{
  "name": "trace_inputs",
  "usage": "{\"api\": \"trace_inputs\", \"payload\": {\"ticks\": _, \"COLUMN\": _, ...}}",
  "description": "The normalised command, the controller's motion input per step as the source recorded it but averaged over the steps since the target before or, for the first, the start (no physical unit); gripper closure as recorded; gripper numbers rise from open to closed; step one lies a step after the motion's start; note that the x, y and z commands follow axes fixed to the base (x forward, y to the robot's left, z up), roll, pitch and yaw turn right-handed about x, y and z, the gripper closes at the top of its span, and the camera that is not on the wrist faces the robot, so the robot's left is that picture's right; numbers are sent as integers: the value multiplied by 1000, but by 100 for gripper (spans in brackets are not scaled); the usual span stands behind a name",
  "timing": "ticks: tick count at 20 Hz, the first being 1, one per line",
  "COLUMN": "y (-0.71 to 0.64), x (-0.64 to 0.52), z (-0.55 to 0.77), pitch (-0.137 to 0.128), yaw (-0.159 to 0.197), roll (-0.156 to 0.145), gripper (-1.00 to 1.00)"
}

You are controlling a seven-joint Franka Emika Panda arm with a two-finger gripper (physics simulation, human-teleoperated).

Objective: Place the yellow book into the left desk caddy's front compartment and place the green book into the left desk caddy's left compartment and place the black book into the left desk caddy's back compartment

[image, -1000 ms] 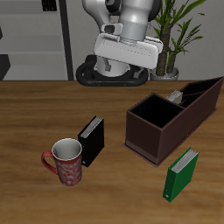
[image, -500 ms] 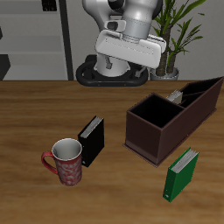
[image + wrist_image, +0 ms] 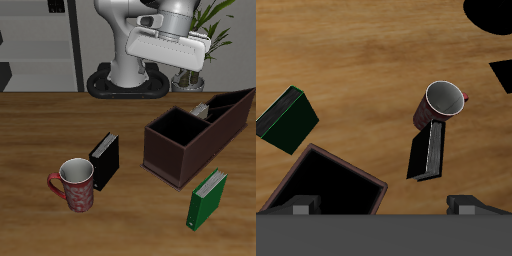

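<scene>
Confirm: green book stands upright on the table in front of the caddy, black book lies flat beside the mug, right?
Not quite. The black book stands upright beside the mug, not flat; the exterior view shows it. The green book does stand upright before the left desk caddy.

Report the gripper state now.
Gripper: open, jaws spread wide, holding nothing, high above the left desk caddy.
</scene>
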Motion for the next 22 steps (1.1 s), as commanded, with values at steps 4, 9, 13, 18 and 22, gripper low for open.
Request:
{"api": "trace_inputs", "payload": {"ticks": 4, "y": 227, "x": 351, "z": 69, "pitch": 6, "yaw": 25, "roll": 0, "gripper": -100}}
{"api": "trace_inputs", "payload": {"ticks": 9, "y": 231, "x": 316, "z": 33, "pitch": 18, "yaw": -29, "roll": 18, "gripper": -100}}
{"api": "trace_inputs", "payload": {"ticks": 13, "y": 472, "x": 108, "z": 72, "pitch": -2, "yaw": 7, "roll": 115, "gripper": -100}}
{"api": "trace_inputs", "payload": {"ticks": 18, "y": 338, "x": 86, "z": 97, "pitch": -1, "yaw": -3, "roll": 79, "gripper": -100}}
{"api": "trace_inputs", "payload": {"ticks": 22, "y": 145, "x": 136, "z": 80, "pitch": -10, "yaw": -8, "roll": 82, "gripper": -100}}
